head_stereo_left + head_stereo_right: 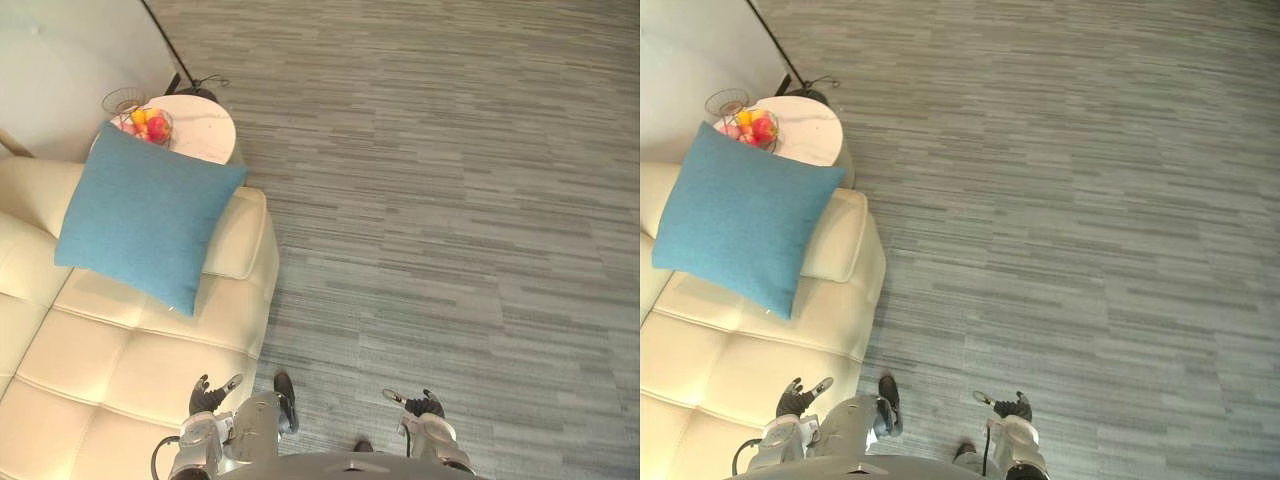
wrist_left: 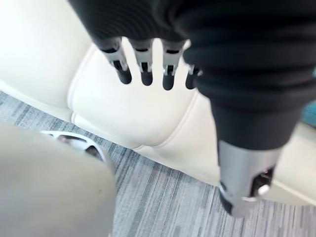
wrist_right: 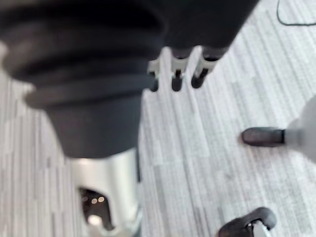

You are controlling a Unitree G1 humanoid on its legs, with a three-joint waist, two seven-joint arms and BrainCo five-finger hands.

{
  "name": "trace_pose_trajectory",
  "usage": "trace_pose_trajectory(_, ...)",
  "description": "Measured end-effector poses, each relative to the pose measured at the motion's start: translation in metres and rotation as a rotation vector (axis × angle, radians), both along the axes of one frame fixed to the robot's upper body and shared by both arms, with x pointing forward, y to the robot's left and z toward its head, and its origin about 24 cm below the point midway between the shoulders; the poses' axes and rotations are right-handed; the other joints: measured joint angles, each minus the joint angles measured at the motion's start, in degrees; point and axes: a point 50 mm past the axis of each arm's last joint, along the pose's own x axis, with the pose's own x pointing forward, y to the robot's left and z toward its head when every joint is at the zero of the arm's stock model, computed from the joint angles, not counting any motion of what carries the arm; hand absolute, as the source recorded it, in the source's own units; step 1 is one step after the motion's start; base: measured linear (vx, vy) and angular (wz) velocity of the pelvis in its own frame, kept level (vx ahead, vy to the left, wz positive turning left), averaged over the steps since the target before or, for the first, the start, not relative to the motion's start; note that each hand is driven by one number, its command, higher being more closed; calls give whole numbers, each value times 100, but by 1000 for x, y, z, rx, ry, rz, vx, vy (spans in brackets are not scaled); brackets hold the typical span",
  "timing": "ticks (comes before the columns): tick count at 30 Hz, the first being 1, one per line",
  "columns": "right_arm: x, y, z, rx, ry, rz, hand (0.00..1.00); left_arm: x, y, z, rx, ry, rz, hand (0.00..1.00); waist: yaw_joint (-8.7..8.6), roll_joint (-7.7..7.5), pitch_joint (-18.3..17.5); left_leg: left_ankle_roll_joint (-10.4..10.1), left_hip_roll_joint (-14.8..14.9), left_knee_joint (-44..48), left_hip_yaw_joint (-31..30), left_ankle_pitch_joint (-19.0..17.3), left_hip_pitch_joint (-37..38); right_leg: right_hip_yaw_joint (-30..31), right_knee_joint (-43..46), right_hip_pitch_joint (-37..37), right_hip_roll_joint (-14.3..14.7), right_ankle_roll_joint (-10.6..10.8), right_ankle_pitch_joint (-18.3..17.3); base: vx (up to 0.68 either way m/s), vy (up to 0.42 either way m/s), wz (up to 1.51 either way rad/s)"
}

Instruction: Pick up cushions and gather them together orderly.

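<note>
Cushion (image 1: pixel 145 215) sits propped on the sofa (image 1: pixel 130 370) at its far arm, seemingly ungathered, so left hand (image 1: pixel 210 396) and right hand (image 1: pixel 421 403) hang spread, empty.

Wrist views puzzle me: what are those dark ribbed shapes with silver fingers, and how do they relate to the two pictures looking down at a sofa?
This is a two-legged robot with two arms. The two downward pictures come from cameras in its head. The other two come from a camera on each wrist, looking along that hand. The left hand hangs over the edge of the cream sofa, the right hand over the grey carpet; both are open and hold nothing. A blue cushion is propped at the sofa's end, and behind it a small round table carries a bowl of fruit.
</note>
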Motion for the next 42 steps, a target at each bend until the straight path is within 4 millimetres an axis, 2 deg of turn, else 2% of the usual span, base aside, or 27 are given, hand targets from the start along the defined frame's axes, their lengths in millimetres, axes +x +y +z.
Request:
trace_pose_trajectory(1,-4,-2,-2,-5,17,4,0,-4,1,-2,-5,11,15,0,20,-111,-91,-71,-140,-178,-12,-235,20,142,333,-27,-100,111,-88,327,262,13)
trace_pose_trajectory(2,-10,-6,-5,-17,47,14,0,-17,-1,-7,-18,52,26,0,9,-32,-301,-53,-158,-481,-42,-520,297,234,1665,-421,-221,627,-463,408,280,27)
trace_pose_trajectory(3,-12,-5,-7,-9,64,21,0,-17,3,-7,-4,61,10,0,-26,-105,-355,-52,-360,-536,-130,-656,468,439,2941,-910,-512,976,-479,423,251,41)
trace_pose_trajectory(4,-15,-3,-9,-3,78,25,0,-17,6,-7,11,66,-12,0,-84,-182,-348,-50,-458,-548,-243,-717,563,603,3762,-1246,-605,1232,-296,318,108,67)
trace_pose_trajectory(5,-17,-1,-10,3,84,26,0,-16,9,-6,23,71,-32,0,-152,-253,-321,-35,-564,-599,-411,-742,681,682,4508,-1511,-633,1366,-202,408,59,121)
trace_pose_trajectory(6,-28,1,-13,6,109,25,0,-17,13,-7,34,88,-42,0,-287,-303,-273,-25,-709,-754,-768,-740,1008,522,5609,-1859,-715,1320,-212,412,35,141)
trace_pose_trajectory(8,-34,-6,-12,-10,110,2,0,-18,12,-7,33,92,-43,0,-285,-253,-226,-20,-774,-1004,-1130,-740,1503,269,6174,-2188,-732,885,-393,459,-3,120)
trace_pose_trajectory(9,-39,-11,-11,-27,109,1,0,-19,10,-7,32,94,-56,0,-307,-208,-221,-23,-774,-1185,-1444,-738,1791,18,6136,-2439,-748,404,-646,387,-41,119)
trace_pose_trajectory(11,-36,-13,-9,-36,87,-3,0,-12,5,-6,21,78,-63,0,-352,-227,-225,-27,-782,-1281,-2029,-740,1949,-108,5283,-2821,-711,182,-863,349,-153,159)
trace_pose_trajectory(13,-34,-16,-7,-38,69,-27,0,-4,-2,-5,5,57,-71,0,-437,-166,-191,-132,-711,-1341,-2708,-799,1997,514,3684,-2978,-381,182,-861,329,-250,180)
trace_pose_trajectory(14,-35,-15,-7,-34,72,-31,0,1,-5,-3,1,43,-78,0,-476,-157,-185,-218,-688,-1338,-3086,-846,2012,1102,2712,-2932,-148,224,-736,238,-252,155)
trace_pose_trajectory(15,-35,-15,-8,-32,74,-35,0,2,-6,-3,-2,41,-78,0,-465,-161,-185,-281,-677,-1331,-3253,-883,2024,1398,2340,-2911,-89,256,-636,310,-364,186)
trace_pose_trajectory(16,-36,-13,-9,-23,79,-42,0,1,-6,-4,-2,48,-75,0,-456,-212,-156,-475,-682,-1274,-3675,-1003,2050,1930,1528,-2739,-69,309,-323,289,-446,187)
trace_pose_trajectory(17,-38,-10,-10,-12,83,-50,0,-2,-3,-4,1,53,-55,0,-468,-336,-167,-633,-701,-1137,-3914,-1129,2067,1963,1414,-2565,-169,464,118,282,-488,187)
trace_pose_trajectory(18,-39,-8,-10,-2,83,-61,0,-3,0,-4,5,55,-45,0,-470,-317,-149,-697,-692,-1083,-3934,-1167,2055,1896,1521,-2532,-155,396,269,290,-589,176)
trace_pose_trajectory(19,-39,-17,-9,-13,76,-95,0,-3,-8,-6,-19,54,-35,0,-412,-132,-147,-778,-436,-964,-3714,-1131,2002,1406,1925,-2493,-148,283,-134,248,-463,161)
trace_pose_trajectory(20,-38,-17,-8,-9,66,-104,0,-7,-11,-7,-26,62,-24,0,-444,-4,-121,-849,-288,-843,-3541,-1091,1952,1025,2149,-2418,-196,198,-295,248,-428,158)
trace_pose_trajectory(21,-35,-17,-7,-9,58,-101,0,-7,-12,-7,-29,63,-22,0,-474,42,-92,-876,-205,-799,-3455,-1081,1929,832,2242,-2360,-226,151,-366,171,-292,135)
trace_pose_trajectory(22,-32,-16,-6,-9,50,-91,0,-9,-13,-8,-31,66,-19,0,-494,82,-91,-1035,-54,-724,-3266,-1034,1829,522,2356,-2287,-266,76,-489,163,-335,146)
trace_pose_trajectory(23,-29,-16,-6,-11,43,-85,0,-7,-12,-7,-31,59,-19,0,-494,86,-88,-1239,170,-582,-2774,-910,1580,67,2359,-2144,-316,-21,-580,128,-313,146)
trace_pose_trajectory(25,-28,-16,-5,-11,41,-84,0,-4,-12,-6,-29,49,-21,0,-499,71,-79,-1181,389,-528,-1953,-768,1415,-360,2255,-1976,-373,-82,-615,78,-220,132)
trace_pose_trajectory(26,-28,-16,-5,-11,41,-85,0,-3,-13,-5,-27,46,-29,0,-511,60,-79,-1152,520,-684,-1166,-631,1389,-631,2211,-1871,-452,-84,-626,53,-152,128)
trace_pose_trajectory(28,-27,-17,-5,-12,41,-85,0,-2,-13,-5,-24,45,-38,0,-505,47,-105,-1146,478,-1073,-826,-433,1412,-731,2079,-1829,-480,-28,-612,-1,-65,73)
trace_pose_trajectory(30,-22,-9,-7,10,44,-68,0,-11,-4,-8,9,80,-75,0,-496,-7,-152,-1130,367,-1773,-797,-55,1610,-805,1481,-1713,-369,-9,-285,-56,3,12)
trace_pose_trajectory(33,-28,-9,-10,16,73,-69,0,-16,1,-10,30,113,-124,0,-513,-70,-185,-1103,302,-2291,-823,261,1740,-849,871,-1518,-173,-11,125,-24,17,1)
trace_pose_trajectory(37,-34,-9,-13,20,102,-68,0,-21,4,-12,47,141,-163,0,-613,-103,-251,-1096,223,-2736,-820,478,2021,-811,612,-1315,-112,-13,308,-59,23,-4)
trace_pose_trajectory(42,-32,-18,-10,-8,95,-68,0,-22,7,-12,58,151,-178,0,-633,-137,-330,-1070,192,-2978,-824,632,2110,-719,474,-1286,-69,-52,469,-63,14,-2)
